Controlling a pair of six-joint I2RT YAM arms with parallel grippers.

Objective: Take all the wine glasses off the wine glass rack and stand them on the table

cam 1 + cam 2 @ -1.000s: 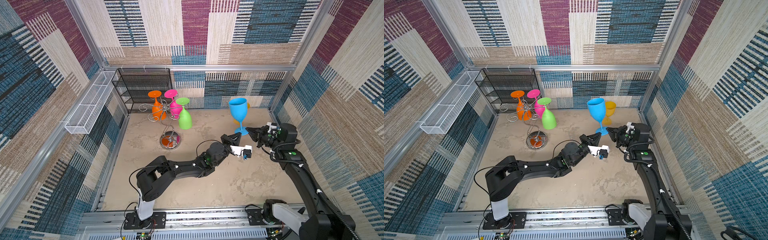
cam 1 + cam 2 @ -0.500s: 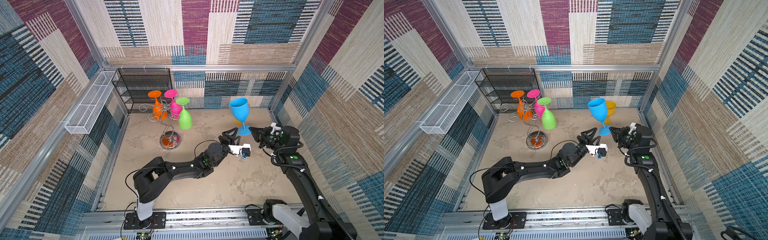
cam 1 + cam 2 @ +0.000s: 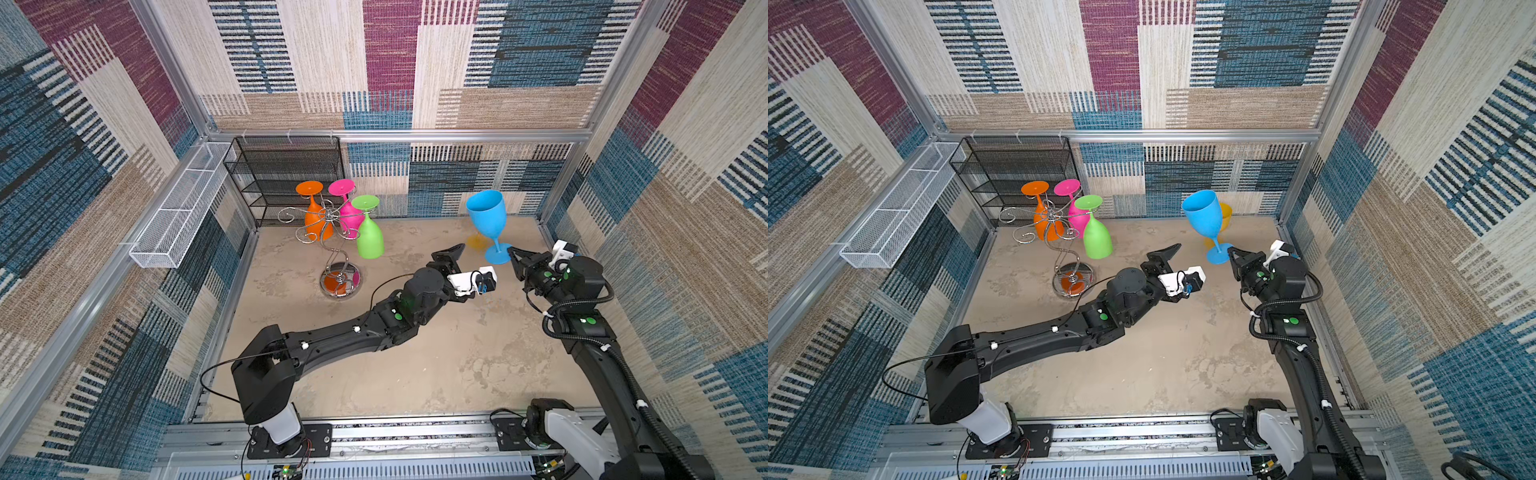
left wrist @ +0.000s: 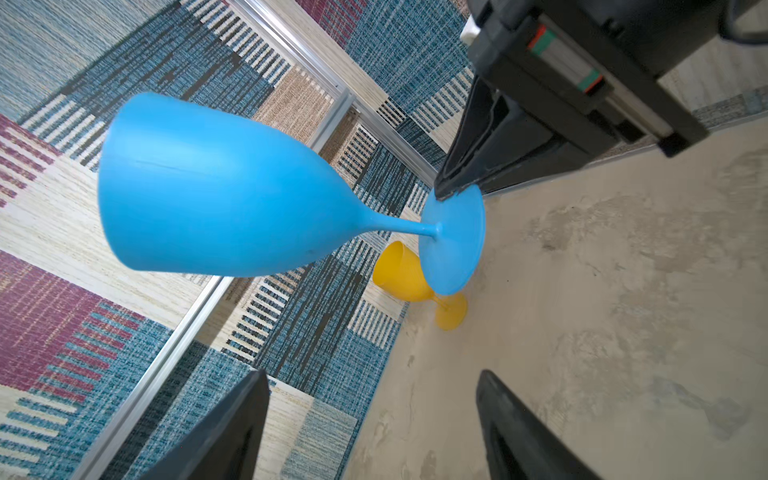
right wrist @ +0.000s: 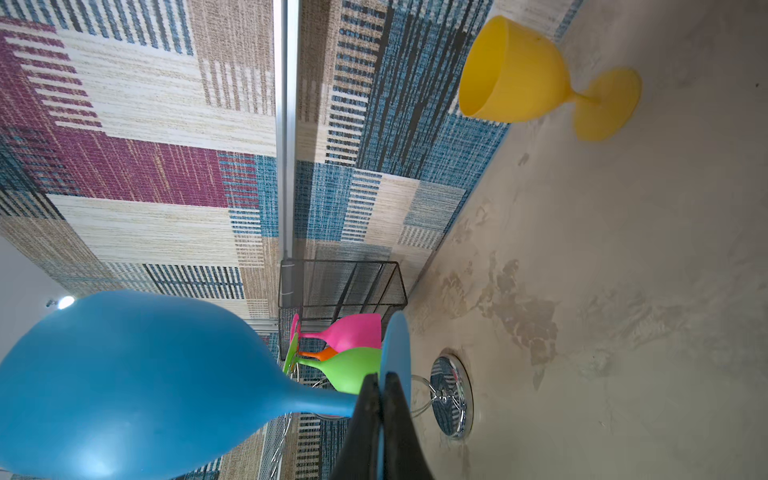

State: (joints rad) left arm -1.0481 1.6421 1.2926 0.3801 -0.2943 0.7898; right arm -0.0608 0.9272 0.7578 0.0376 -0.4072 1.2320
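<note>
A blue wine glass (image 3: 486,216) (image 3: 1204,216) (image 4: 216,187) (image 5: 124,382) stands upright at the back right, off the rack. My right gripper (image 3: 512,251) (image 3: 1231,251) (image 5: 380,382) is shut on the rim of its foot. A short way to the left of the blue stem, my left gripper (image 3: 461,262) (image 4: 374,374) is open with nothing between its fingers. The chrome wine glass rack (image 3: 340,282) (image 3: 1073,280) (image 5: 451,395) stands at the back left. Orange (image 3: 316,220), pink (image 3: 349,212) and green (image 3: 369,239) glasses hang upside down from it.
A yellow glass (image 3: 476,241) (image 4: 405,274) (image 5: 515,75) stands behind the blue one near the back wall. A black mesh shelf unit (image 3: 291,174) stands in the back left corner. A long white mesh basket (image 3: 178,216) hangs on the left wall.
My left gripper has opened and drawn back to the left, away from the blue glass's stem. The right gripper has stayed shut on the foot.
</note>
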